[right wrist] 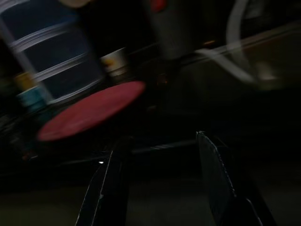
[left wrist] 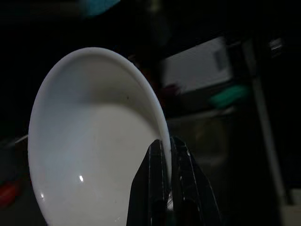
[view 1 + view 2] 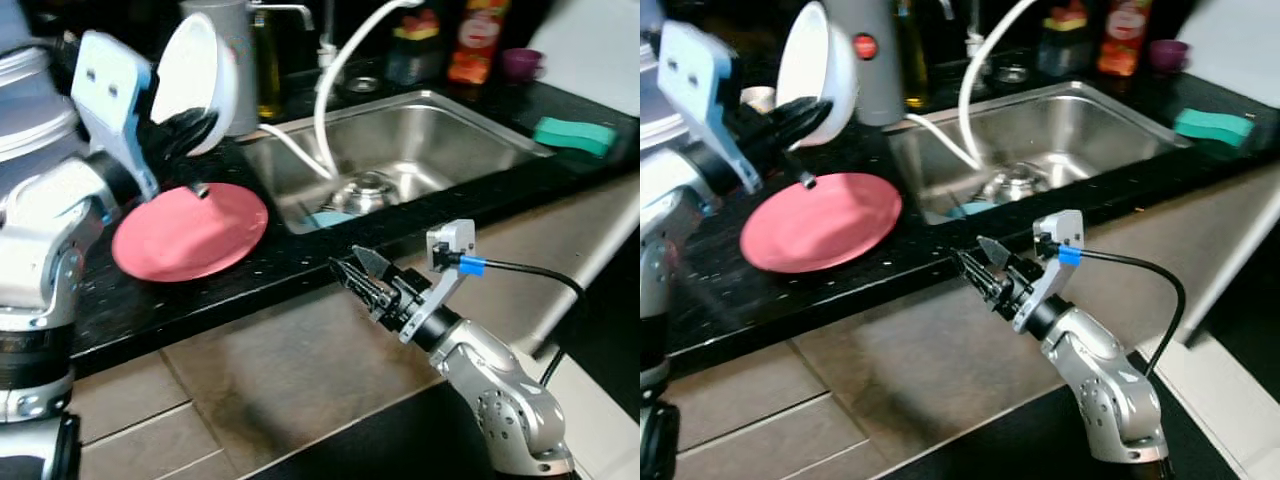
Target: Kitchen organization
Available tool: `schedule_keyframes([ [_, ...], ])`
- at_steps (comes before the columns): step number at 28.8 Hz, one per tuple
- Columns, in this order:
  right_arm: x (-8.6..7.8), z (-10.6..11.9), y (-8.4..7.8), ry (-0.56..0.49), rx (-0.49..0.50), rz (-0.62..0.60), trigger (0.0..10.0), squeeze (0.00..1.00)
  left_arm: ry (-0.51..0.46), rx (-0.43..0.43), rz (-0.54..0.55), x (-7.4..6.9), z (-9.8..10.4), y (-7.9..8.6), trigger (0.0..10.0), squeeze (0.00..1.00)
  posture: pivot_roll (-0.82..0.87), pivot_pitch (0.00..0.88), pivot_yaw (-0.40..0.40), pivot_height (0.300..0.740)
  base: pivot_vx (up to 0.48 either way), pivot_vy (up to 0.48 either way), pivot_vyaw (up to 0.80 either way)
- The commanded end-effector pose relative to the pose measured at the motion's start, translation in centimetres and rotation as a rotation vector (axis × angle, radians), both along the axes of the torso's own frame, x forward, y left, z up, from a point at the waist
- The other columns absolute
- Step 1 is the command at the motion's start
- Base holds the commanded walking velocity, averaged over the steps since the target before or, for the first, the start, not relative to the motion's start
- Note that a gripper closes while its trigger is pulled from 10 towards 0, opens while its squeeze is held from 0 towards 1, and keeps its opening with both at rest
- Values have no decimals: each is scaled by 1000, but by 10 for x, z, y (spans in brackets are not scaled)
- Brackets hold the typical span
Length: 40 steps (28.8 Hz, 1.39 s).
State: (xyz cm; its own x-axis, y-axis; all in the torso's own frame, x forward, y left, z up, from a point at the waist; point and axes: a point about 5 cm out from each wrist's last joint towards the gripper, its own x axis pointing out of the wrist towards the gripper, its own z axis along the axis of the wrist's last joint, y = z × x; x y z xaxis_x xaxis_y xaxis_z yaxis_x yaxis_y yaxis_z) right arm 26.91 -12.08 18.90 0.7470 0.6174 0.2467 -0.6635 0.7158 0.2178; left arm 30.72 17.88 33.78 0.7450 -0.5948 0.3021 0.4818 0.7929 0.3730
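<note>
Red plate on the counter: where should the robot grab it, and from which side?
Probably by the rim. The red plate lies flat on the black counter, so there is nothing tall to pinch. Its front edge sits close to the counter's front, facing the open right gripper, so coming in low from the front looks easiest. The left gripper is busy, fingers shut on the white bowl.

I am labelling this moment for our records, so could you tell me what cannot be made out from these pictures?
- Bottles behind the sink: tops cut off by the head views' upper edge, labels too blurred to read.
- Item at the sink drain: too small to identify.
- White bowl, pinched at its rim by the left gripper: its surroundings are lost in darkness in the left wrist view.
- Red plate beyond the open right gripper: blurred and dim in the right wrist view.
</note>
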Motion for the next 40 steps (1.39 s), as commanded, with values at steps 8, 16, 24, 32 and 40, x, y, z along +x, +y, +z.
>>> schedule_keyframes([
  [8,1,1,-3,13,0,-22,10000,0,0,35,23,4,-6,0,10000,0,13,0,83,740,0,0,-800],
  [16,2,2,-4,11,-10,-32,10000,0,-63,65,128,13,-2,6,10000,0,6,0,80,740,0,0,-692],
  [24,2,4,-3,-3,-13,-39,10000,0,-69,-4,144,19,-5,-1,10000,0,21,0,85,740,0,0,0],
  [32,0,4,-1,3,-2,-18,10000,0,-47,-187,176,13,-17,-10,10000,0,33,0,79,740,0,0,0],
  [40,0,3,0,7,-5,-8,10000,0,-59,-273,237,13,-18,-6,10000,0,32,0,77,740,0,-144,0],
])
